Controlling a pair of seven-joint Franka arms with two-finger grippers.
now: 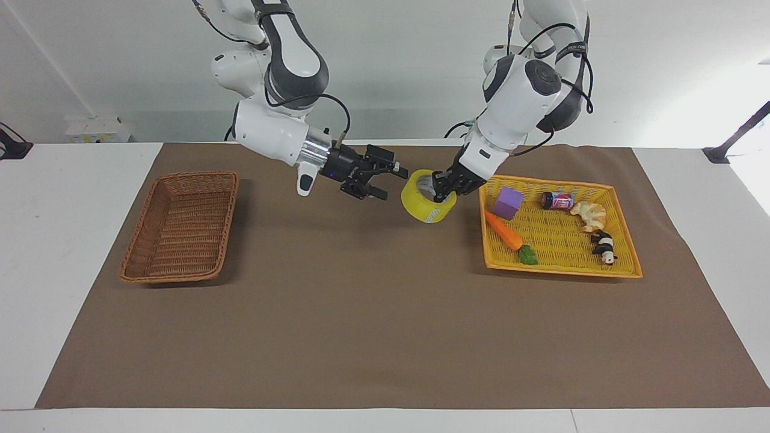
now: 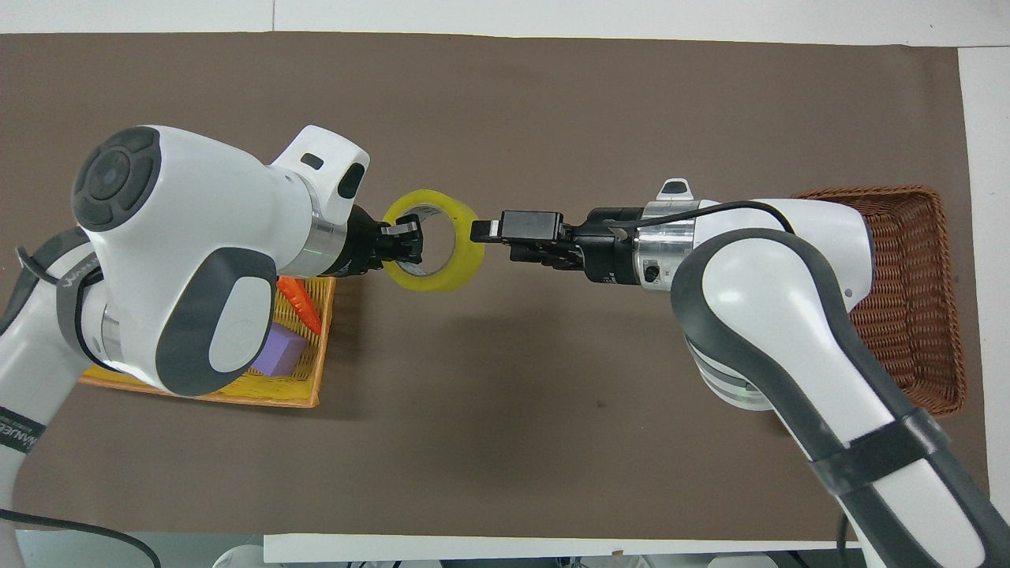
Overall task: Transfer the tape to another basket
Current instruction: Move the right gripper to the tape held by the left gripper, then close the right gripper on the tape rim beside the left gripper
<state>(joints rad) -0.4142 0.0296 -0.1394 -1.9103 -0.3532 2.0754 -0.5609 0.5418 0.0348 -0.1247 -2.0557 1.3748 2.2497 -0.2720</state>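
You had a white table (image 1: 78, 180) with a large brown mat (image 1: 385, 337) spread over most of its top, leaving bare white strips at both ends and along the near edge. A plain white wall (image 1: 397, 54) stood at the far edge of the table. A small white box (image 1: 96, 129) sat by the wall at the far left, with a dark clamp (image 1: 13, 147) at the left edge and a black bracket (image 1: 737, 135) at the far right. Bright light washed out the wall at the right.
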